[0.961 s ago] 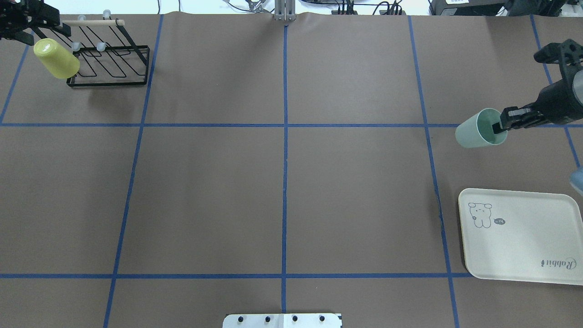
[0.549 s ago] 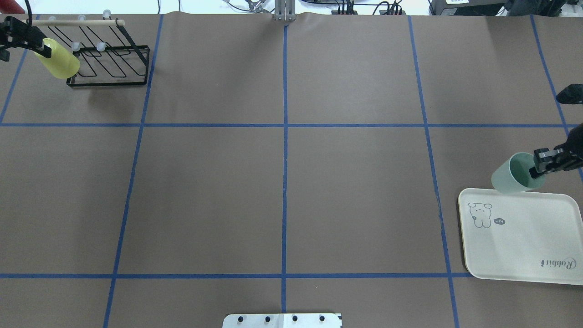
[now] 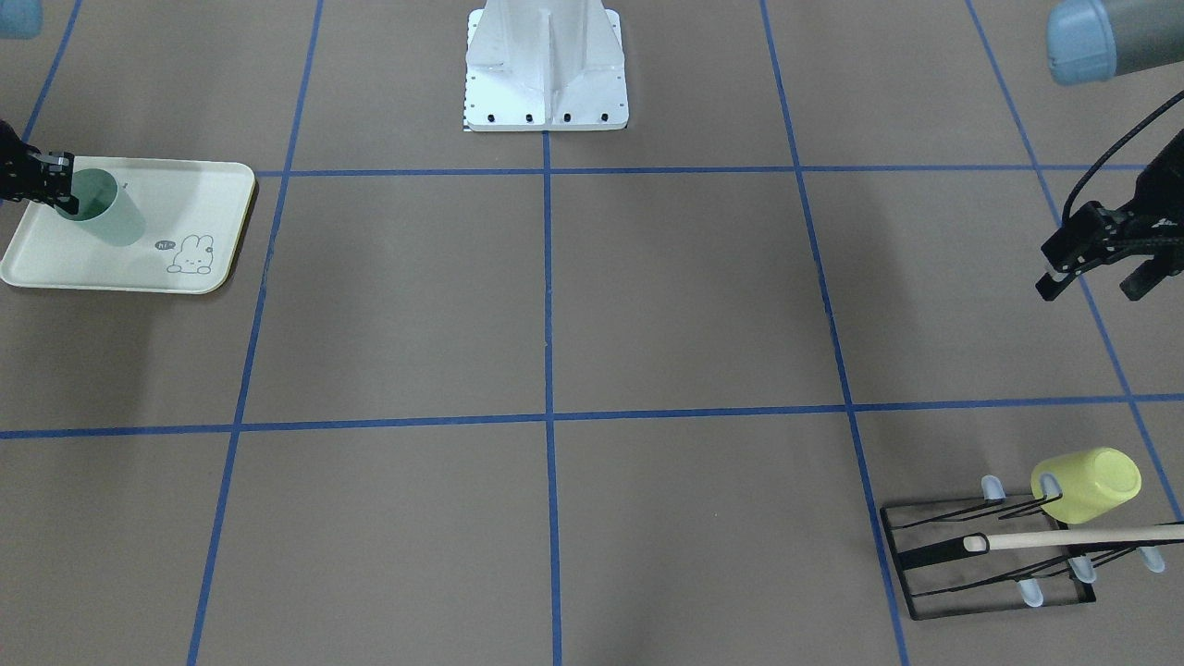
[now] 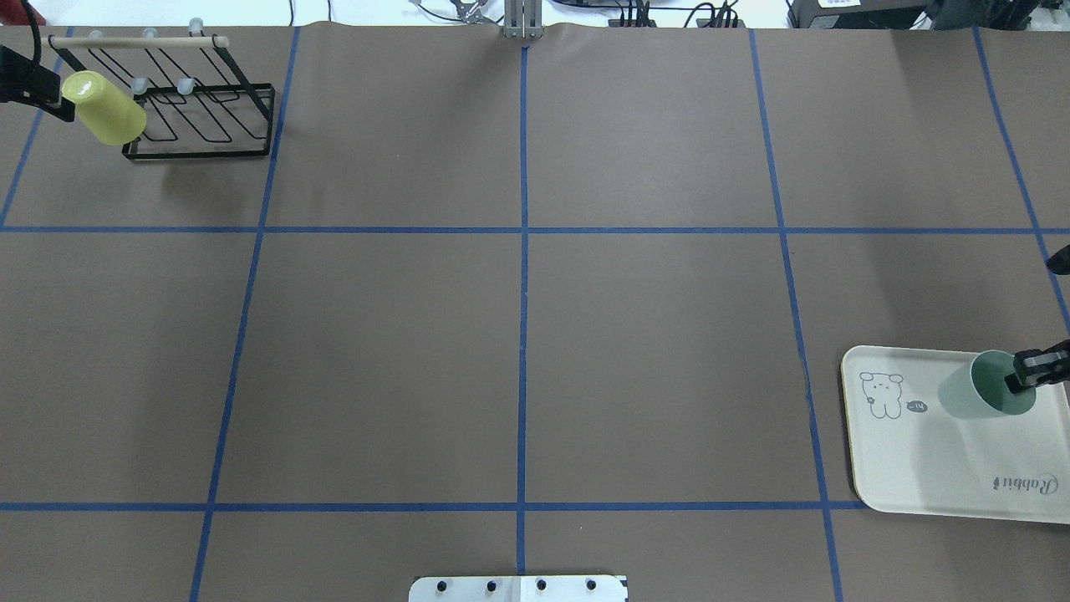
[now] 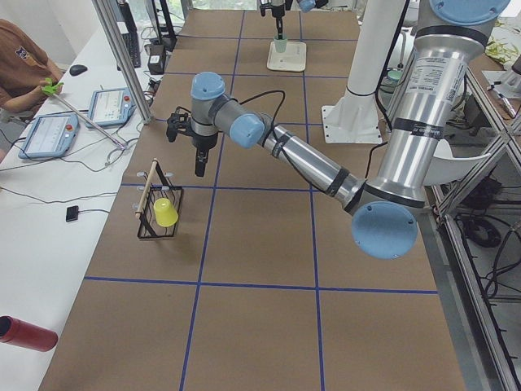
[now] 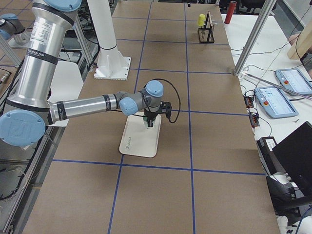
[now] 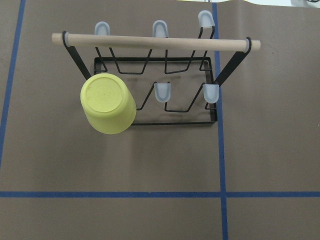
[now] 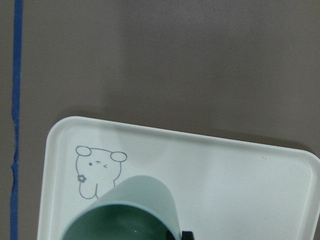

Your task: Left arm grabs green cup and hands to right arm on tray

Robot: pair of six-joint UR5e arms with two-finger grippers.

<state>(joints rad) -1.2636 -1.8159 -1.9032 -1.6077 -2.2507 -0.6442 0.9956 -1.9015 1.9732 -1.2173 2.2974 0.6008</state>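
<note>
My right gripper (image 4: 1021,380) is shut on the rim of the pale mint-green cup (image 4: 982,387), one finger inside it. It holds the cup tilted over the cream tray (image 4: 919,456), near the bunny drawing. I cannot tell whether the cup touches the tray. The front-facing view shows the cup (image 3: 104,211), the right gripper (image 3: 55,190) and the tray (image 3: 190,199). The right wrist view shows the cup (image 8: 130,207) over the tray (image 8: 225,165). My left gripper (image 3: 1091,285) is open and empty, hanging high near the rack.
A black wire cup rack (image 4: 213,117) with a wooden bar stands at the far left, with a yellow-green cup (image 4: 104,107) upside down on one prong. The left wrist view shows the rack (image 7: 170,107) and yellow-green cup (image 7: 107,105). The robot's base plate (image 4: 518,588) is at the near edge.
My right gripper has carried the green cup toward the robot's side, from beyond the tray to over it. My left gripper has shifted slightly beside the rack, staying empty.
</note>
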